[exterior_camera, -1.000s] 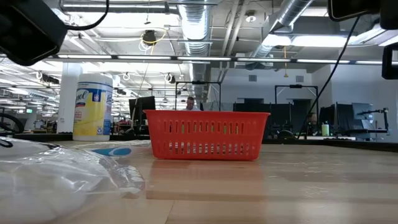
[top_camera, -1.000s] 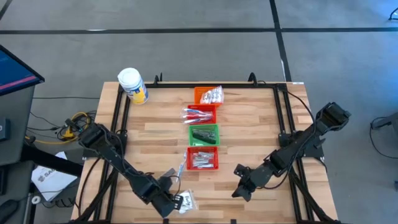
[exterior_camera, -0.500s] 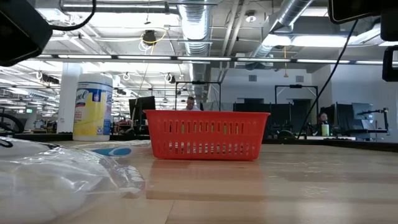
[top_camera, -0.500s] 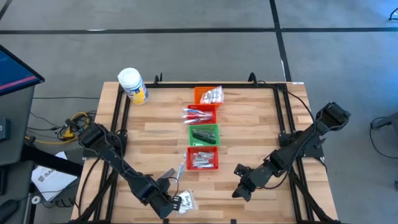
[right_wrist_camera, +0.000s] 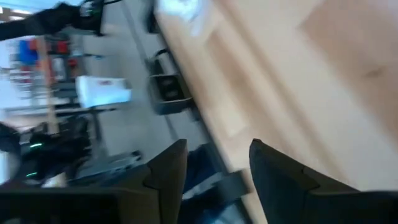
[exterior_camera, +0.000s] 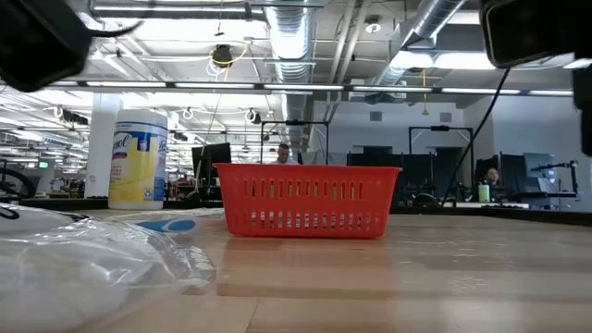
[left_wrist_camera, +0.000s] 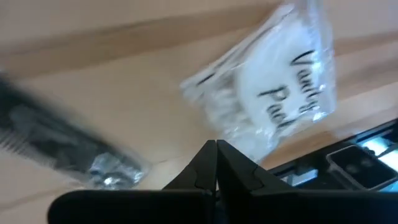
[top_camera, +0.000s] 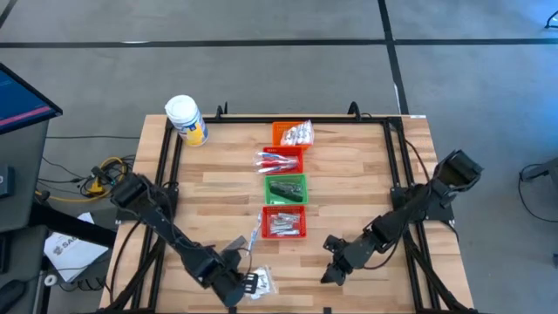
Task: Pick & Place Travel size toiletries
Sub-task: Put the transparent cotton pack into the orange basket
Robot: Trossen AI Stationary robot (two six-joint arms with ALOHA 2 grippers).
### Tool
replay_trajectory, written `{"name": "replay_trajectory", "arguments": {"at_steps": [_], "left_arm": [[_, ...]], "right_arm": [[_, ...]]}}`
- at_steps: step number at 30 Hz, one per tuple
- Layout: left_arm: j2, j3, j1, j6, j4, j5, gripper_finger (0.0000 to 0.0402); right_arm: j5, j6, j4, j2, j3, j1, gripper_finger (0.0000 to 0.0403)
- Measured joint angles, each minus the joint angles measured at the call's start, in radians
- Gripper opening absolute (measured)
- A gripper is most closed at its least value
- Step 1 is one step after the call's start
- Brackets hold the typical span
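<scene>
Right gripper (right_wrist_camera: 212,163) has slid nearer, fingers parted; left gripper's (left_wrist_camera: 216,149) pinched fingers point at a clear sachet (left_wrist_camera: 280,93).

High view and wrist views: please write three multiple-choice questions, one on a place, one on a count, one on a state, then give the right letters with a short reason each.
1. Where is the white jar?
A. far left corner
B. near right corner
C. inside a basket

2. How many baskets are in the row?
A. two
B. four
C. six

3. How is the left pincer?
A. wide open
B. shut
C. holding a basket

Answers:
1 A, it stands at that corner of the table.
2 B, orange, red, green, red.
3 B, its fingers meet, beside the sachet.
</scene>
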Motion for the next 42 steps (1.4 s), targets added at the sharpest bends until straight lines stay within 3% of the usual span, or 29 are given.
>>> {"name": "replay_trajectory", "arguments": {"at_steps": [7, 22, 34, 42], "left_arm": [[0.040, 0.002, -0.003, -0.026, 0.003, 0.003, 0.0001], [0.103, 0.005, 0.092, 0.153, 0.099, 0.047, 0.0001], [0.108, 0.002, 0.182, 0.270, 0.178, -0.025, 0.0001], [0.108, 0.056, 0.146, 0.262, 0.174, -0.062, 0.0001]], "right_arm": [[-0.034, 0.035, 0.119, 0.076, 0.009, 0.018, 0.0169], [-0.036, 0.040, 0.081, 0.076, 0.007, -0.024, 0.0165], [-0.021, 0.078, 0.039, 0.076, 0.007, -0.039, 0.0186], [0.016, 0.175, 0.042, 0.076, 0.007, 0.002, 0.0201]]}}
